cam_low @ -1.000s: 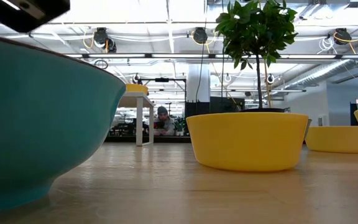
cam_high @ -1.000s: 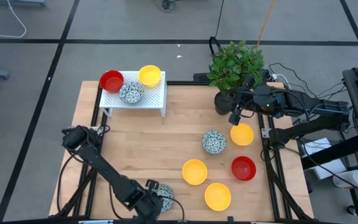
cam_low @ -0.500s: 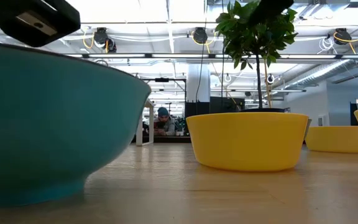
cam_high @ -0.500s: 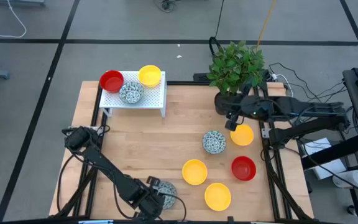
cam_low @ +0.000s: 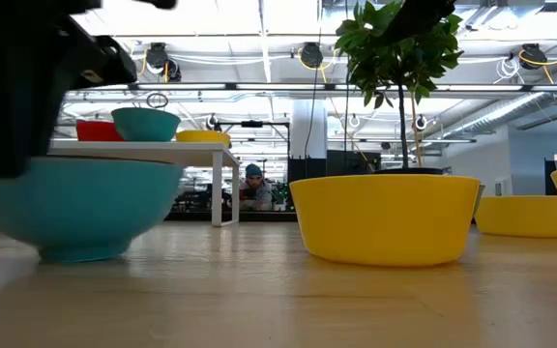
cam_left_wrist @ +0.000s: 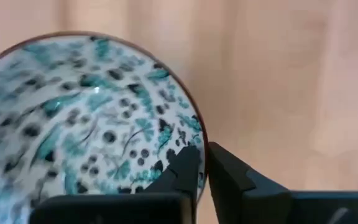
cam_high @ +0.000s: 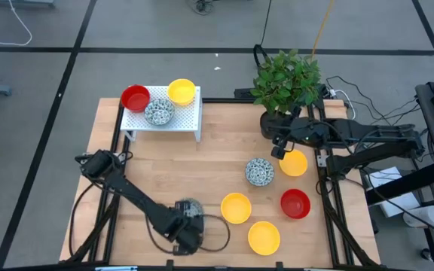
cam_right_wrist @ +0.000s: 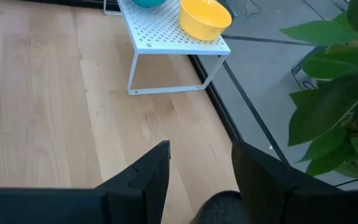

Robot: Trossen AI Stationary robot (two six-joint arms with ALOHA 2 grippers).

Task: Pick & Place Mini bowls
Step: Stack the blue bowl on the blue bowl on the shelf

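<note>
A: L side first. Where's the left gripper (cam_high: 189, 213)?

B: Near front edge of the table (cam_high: 164, 169). Jaws pinched onto the rim of a speckled bowl (cam_left_wrist: 82, 124), one finger (cam_left_wrist: 182, 177) inside, the other outside. Bowl sits under the gripper, base on the wood in the low view.

A: Behind it?

B: White rack (cam_high: 173, 117) at the far L corner, well away from that gripper. On it: red bowl (cam_high: 135, 98), second speckled bowl (cam_high: 159, 112), yellow bowl (cam_high: 181, 92).

A: Mid table?

B: Just R of the left gripper, a yellow bowl (cam_high: 236, 208); farther R another yellow one (cam_high: 264, 237), a red one (cam_high: 295, 203) and a third speckled bowl (cam_high: 259, 172).

A: R arm?

B: Right gripper (cam_high: 284, 146) hangs by the black plant pot (cam_high: 270, 125), fingers part open, nothing held. A yellow bowl (cam_high: 294, 162) lies right beside it.
</note>
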